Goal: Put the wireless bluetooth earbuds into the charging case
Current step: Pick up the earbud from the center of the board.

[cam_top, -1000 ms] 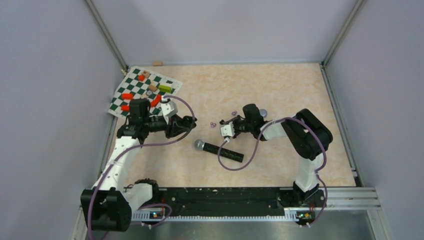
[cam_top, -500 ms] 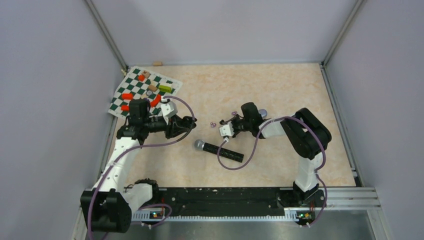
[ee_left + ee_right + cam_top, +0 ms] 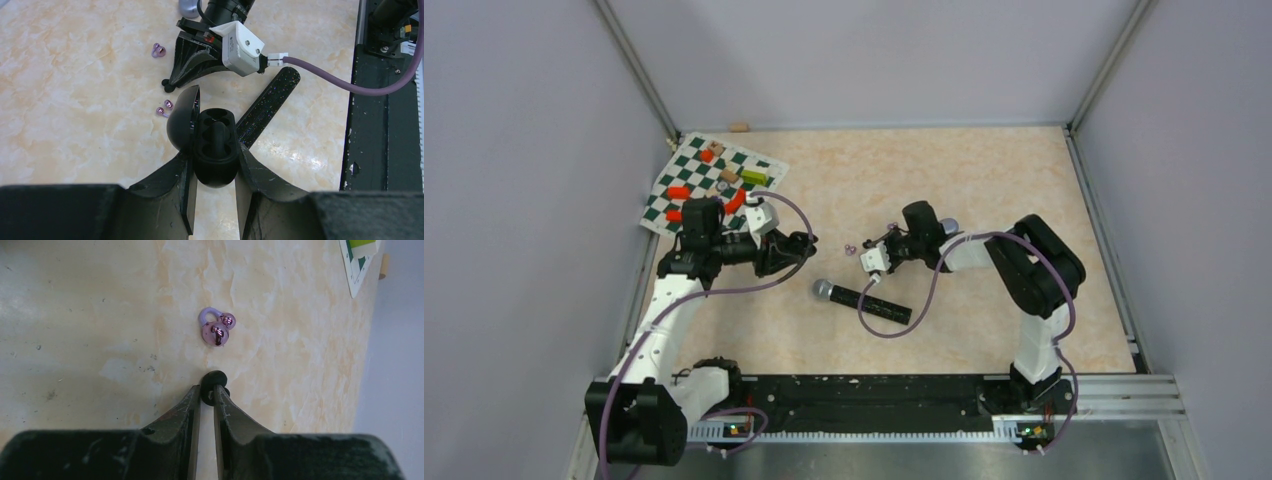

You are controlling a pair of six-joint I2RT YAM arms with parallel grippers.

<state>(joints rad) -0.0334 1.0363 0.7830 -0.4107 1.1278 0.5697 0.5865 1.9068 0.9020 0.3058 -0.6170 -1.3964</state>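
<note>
Earbud (image 3: pixel 214 382), tiny, black and rounded, lying at the tips of the right tool (image 3: pixel 206 396) on the beige marbled tabletop (image 3: pixel 100 315).
Left tool (image 3: pixel 214 161) clenches the open black oval charging case (image 3: pixel 215 142), further left. No pinch yet: close on the earbud, lift slowly, then line up over a socket.

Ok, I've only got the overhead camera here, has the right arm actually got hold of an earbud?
Observer: Not yet. The wrist view shows the right gripper with its jaws slightly open at a black earbud, not yet pinched.
Operator: And is the case open?
Observer: The left gripper clamps the charging case with its lid swung open. The sockets look empty.
Operator: Anything close to the right tips?
Observer: A purple earbud lies just beyond them, not touching.
</note>
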